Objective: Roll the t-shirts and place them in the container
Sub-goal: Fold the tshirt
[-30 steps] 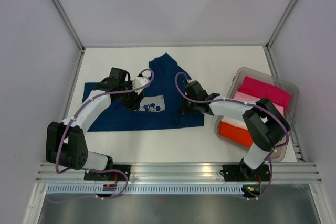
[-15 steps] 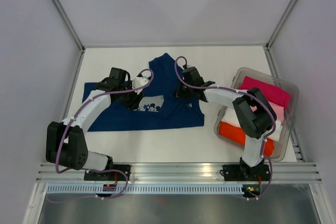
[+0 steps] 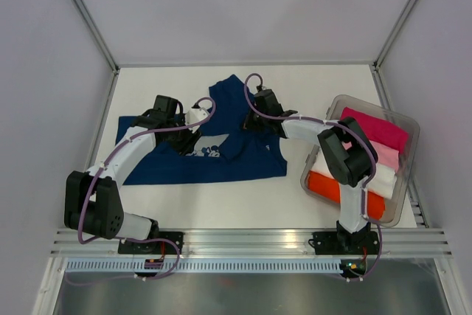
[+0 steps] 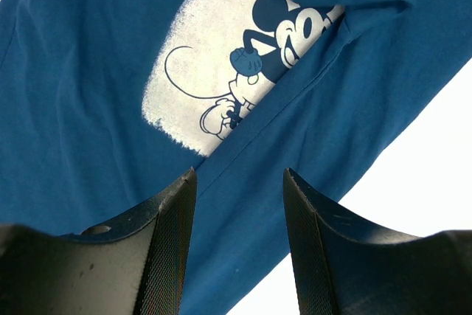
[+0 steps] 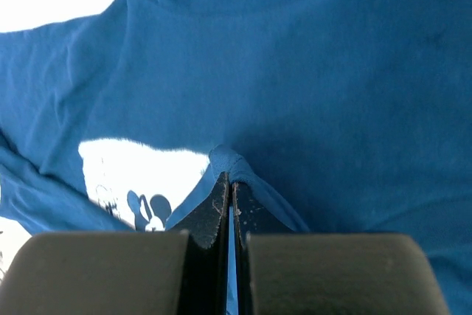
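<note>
A dark navy t-shirt [image 3: 243, 164] with a white chest print [image 4: 221, 71] lies on the white table, its right part folded over toward the middle. My right gripper [image 3: 249, 122] is shut on a raised fold of this shirt [image 5: 228, 158], and the cloth bunches at the fingertips [image 5: 228, 178]. Over the shirt's left half, beside the print, my left gripper [image 3: 193, 136] hovers open, nothing between its fingers [image 4: 240, 175]. Magenta [image 3: 372, 127], pale pink [image 3: 387, 154], white [image 3: 380, 175] and orange-red [image 3: 324, 186] t-shirts lie folded in a bin.
The clear plastic bin [image 3: 335, 101] stands at the table's right edge, close to the right arm's elbow. Frame posts and grey walls close in the table at the back and both sides. Bare white tabletop [image 3: 310, 82] shows behind the shirt.
My right gripper has carried the pinched shirt edge away from the near edge and slightly left, drawing the right side over the print. The left arm has held still.
</note>
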`<state>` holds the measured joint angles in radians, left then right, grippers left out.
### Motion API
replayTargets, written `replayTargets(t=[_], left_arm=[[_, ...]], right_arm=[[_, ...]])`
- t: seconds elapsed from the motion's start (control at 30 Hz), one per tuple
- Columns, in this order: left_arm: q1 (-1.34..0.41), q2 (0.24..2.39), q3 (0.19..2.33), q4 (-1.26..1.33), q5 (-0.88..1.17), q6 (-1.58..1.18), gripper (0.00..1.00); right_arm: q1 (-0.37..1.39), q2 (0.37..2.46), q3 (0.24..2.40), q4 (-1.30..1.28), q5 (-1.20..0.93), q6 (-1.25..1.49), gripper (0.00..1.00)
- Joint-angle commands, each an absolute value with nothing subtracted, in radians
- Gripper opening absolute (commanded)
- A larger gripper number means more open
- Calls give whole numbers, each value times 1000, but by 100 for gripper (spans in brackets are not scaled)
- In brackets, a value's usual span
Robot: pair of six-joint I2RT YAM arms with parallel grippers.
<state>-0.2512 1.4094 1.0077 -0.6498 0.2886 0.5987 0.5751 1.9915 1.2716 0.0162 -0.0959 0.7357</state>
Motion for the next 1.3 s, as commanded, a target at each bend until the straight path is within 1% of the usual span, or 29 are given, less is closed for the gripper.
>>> replayTargets(t=[0.0,0.23,0.53,0.67,0.73,0.77,0.8,0.83,0.9,1.0,1.1,1.2,1.27], left_arm=[[-256,1410,1002,-649,287,580,56],[-256,1414,1000,-646,279,581,56],[-256,1419,1002,-646,270,581,56],[-256,1420,1002,-646,268,581,56],[-256,1420,1002,-646,267,581,56],[-256,1420,1002,-646,265,583,56],[-255,1419,1002,-646,264,583,56],[-256,1419,1002,-646,262,584,56],[-256,1417,1002,-646,256,586,56],[-256,1417,1000,-647,250,588,56],[-256,1410,997,-646,239,586,56],[-256,1408,1003,-644,207,563,56],[-253,1411,1009,-643,172,540,56]], right_arm=[[555,2025,1328,87,-78,768,0],[551,2033,1318,115,-23,802,0],[543,2069,1330,109,-12,799,0],[541,2075,1339,106,-6,799,2],[541,2079,1342,104,-6,799,9],[541,2080,1347,100,-6,796,17],[538,2080,1350,95,-6,793,33],[540,2080,1353,91,-6,789,38],[540,2071,1364,68,17,773,45],[540,2030,1379,25,64,727,49],[551,1974,1391,-30,101,655,50],[616,1944,1419,-87,143,531,50],[690,1969,1481,-162,143,424,50]])
